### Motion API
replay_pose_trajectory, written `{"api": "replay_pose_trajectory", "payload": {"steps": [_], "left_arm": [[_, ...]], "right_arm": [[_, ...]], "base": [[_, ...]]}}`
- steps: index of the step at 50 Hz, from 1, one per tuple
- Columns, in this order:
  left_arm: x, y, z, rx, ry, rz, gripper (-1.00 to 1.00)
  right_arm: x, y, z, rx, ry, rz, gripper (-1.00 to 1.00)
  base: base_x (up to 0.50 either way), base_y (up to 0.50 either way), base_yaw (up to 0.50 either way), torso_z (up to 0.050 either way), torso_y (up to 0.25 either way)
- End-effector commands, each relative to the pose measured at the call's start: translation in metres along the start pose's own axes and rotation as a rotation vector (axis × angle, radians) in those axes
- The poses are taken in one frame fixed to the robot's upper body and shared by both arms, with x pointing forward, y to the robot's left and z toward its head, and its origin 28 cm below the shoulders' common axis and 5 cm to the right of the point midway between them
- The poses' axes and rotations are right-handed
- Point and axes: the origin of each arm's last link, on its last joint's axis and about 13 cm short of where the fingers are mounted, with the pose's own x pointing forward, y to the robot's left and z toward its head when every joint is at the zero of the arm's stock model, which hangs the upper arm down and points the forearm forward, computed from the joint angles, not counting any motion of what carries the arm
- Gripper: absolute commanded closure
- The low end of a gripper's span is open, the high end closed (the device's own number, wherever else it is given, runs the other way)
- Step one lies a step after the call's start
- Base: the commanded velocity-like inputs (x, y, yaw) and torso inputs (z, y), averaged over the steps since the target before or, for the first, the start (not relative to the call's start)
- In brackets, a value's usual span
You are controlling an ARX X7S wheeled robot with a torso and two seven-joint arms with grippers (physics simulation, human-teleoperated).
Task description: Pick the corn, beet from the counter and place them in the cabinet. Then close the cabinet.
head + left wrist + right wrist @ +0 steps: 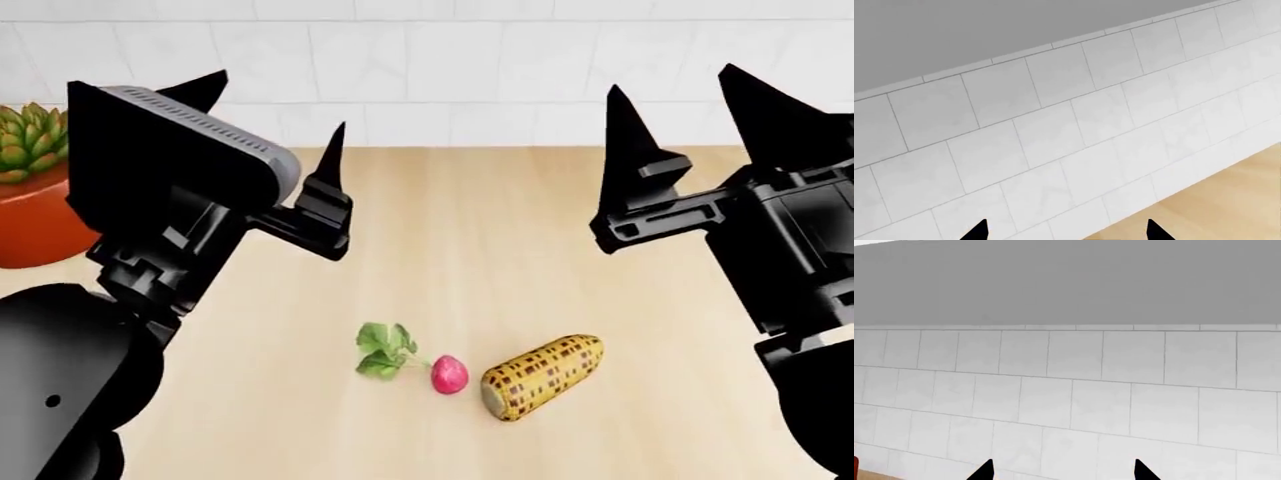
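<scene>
Corn and beet lying on the desk, just beside each other near the front edge; beet leaves pointing away from the cob. Left claw raised above the desk, spread, holding nothing. Right claw likewise raised, spread, holding nothing. Both well apart from the two vegetables. Potted succulent at far left by the tiled wall. Wrist views filled with tiles; black fingertips apart in each.
</scene>
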Motion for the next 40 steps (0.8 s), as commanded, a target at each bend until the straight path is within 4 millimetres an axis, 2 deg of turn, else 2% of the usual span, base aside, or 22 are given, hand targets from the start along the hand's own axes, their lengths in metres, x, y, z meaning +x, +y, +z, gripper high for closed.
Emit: {"api": "replay_pose_trajectory", "payload": {"steps": [1, 7, 20, 27, 34, 40], "left_arm": [[0.000, 0.000, 0.003, 0.008, 0.001, -0.007, -1.00], [0.000, -0.001, 0.003, 0.008, 0.003, -0.010, -1.00], [-0.001, -0.002, 0.006, 0.018, 0.003, -0.028, -1.00], [0.001, -0.005, 0.015, 0.128, 0.034, -0.133, -1.00], [0.009, -0.008, 0.037, 0.236, 0.022, -0.216, -1.00], [0.021, -0.013, 0.035, 0.366, 0.027, -0.324, -1.00]], "right_arm": [[0.000, 0.000, 0.001, -0.032, 0.022, 0.001, -1.00], [-0.001, 0.001, 0.001, -0.047, 0.023, 0.009, -1.00], [-0.002, 0.002, 0.002, -0.061, 0.047, 0.030, -1.00], [-0.002, -0.001, 0.006, -0.092, 0.122, 0.021, -1.00], [-0.003, -0.010, 0.032, -0.153, 0.171, -0.023, -1.00], [-0.007, -0.017, 0.049, -0.213, 0.197, -0.064, -1.00]], "base": [[0.25, 0.00, 0.00, 0.000, 0.000], [0.27, -0.05, 0.00, 0.000, -0.013], [0.00, -0.09, 0.00, 0.000, -0.007], [0.00, 0.00, 0.00, 0.000, 0.000], [0.00, 0.00, 0.00, 0.000, 0.000], [0.00, 0.00, 0.00, 0.000, 0.000]]}}
